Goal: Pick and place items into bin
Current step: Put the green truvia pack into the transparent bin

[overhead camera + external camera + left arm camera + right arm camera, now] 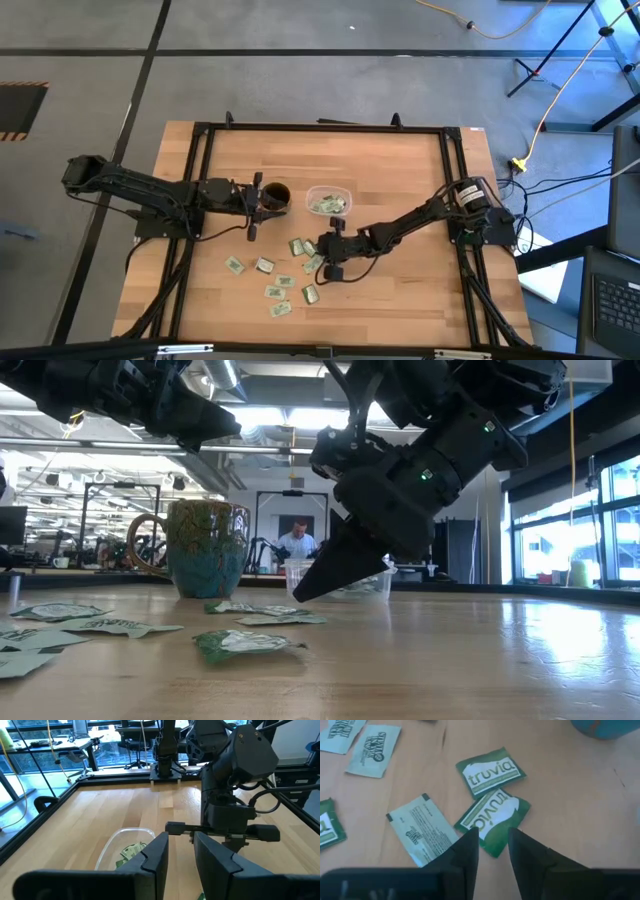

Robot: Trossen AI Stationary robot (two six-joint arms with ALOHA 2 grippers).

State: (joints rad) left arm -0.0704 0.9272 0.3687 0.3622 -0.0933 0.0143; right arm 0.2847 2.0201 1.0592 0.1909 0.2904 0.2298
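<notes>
Only wrist-side: "truvia" packets (491,771) legible

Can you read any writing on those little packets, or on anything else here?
"truvia": green packet lying flat on the table.
"truvia", seen rotated: green packet just ahead of the right gripper.
Pale packets: print too blurred to read.
White packet: fine print, too small.

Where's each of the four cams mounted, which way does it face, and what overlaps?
High: overhead, straight down; both arms, mug, bin.
Low: table-top height, level across; right gripper over packets, room behind.
Left wrist: on left arm, looking past the left gripper at the right arm.
Right wrist: on right arm, looking down at packets.
Shared: bin in high, low, left wrist.
</notes>
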